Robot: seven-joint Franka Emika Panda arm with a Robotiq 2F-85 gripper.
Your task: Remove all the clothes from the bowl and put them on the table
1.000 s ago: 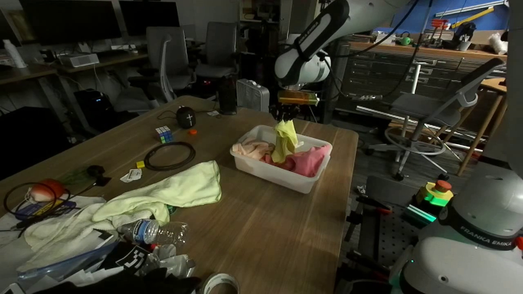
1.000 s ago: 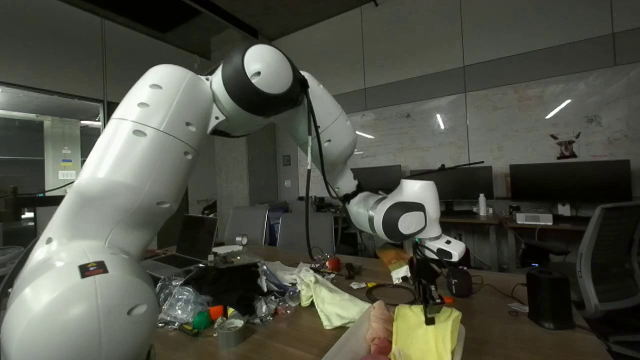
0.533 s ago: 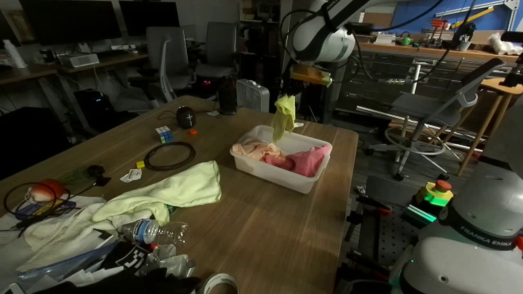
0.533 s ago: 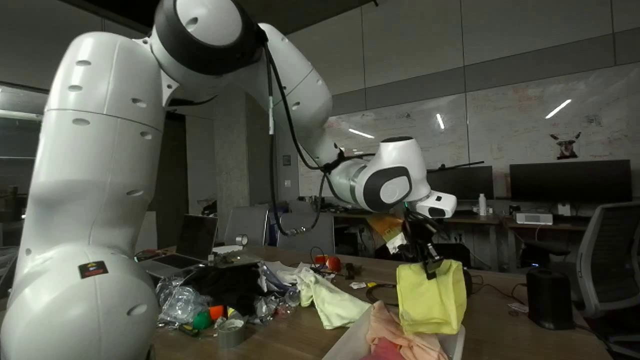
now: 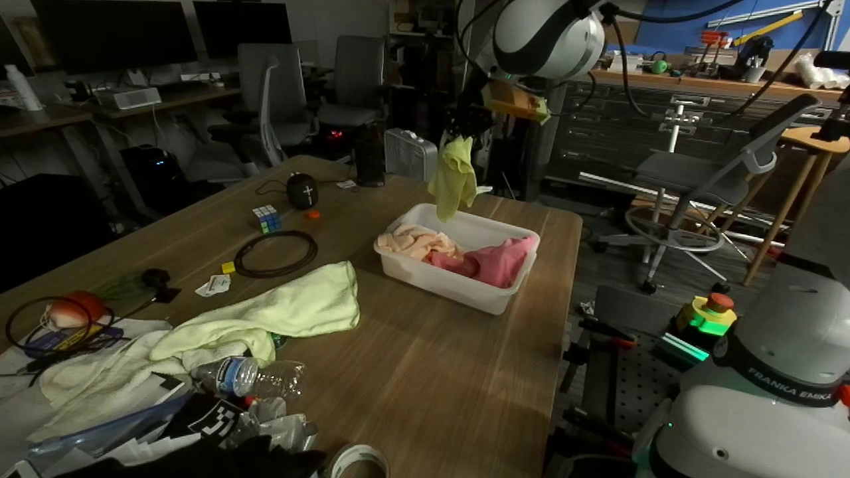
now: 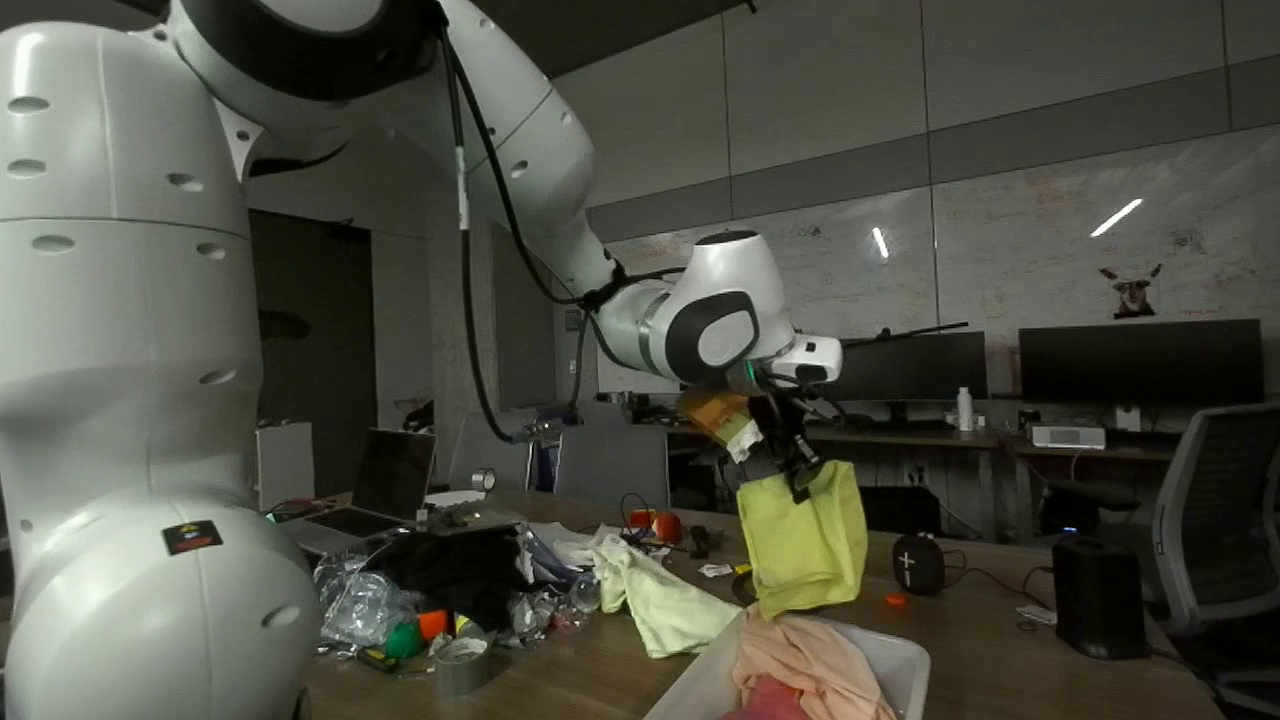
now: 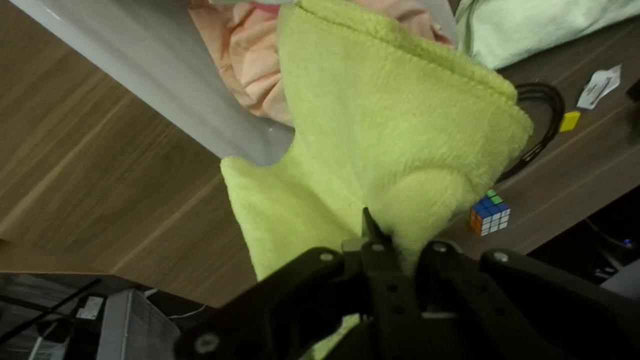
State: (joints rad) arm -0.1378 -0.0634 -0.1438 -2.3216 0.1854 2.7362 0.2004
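Apparently little was done: the jaws pinched the yellow-green cloth point(image 6: 805, 545) aloft near the tub point(image 5: 443, 284), the peach cloth point(image 5: 413, 243) and pink cloth point(image 5: 495, 262) lay inside, and all three awaited the counter point(image 5: 425, 358).

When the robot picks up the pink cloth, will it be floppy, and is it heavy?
Probably floppy: the pink cloth lies crumpled in soft folds in the white tub. It's likely light, since it looks like just a small piece of fabric. It might drag the peach-orange cloth a little, because the two seem to touch.
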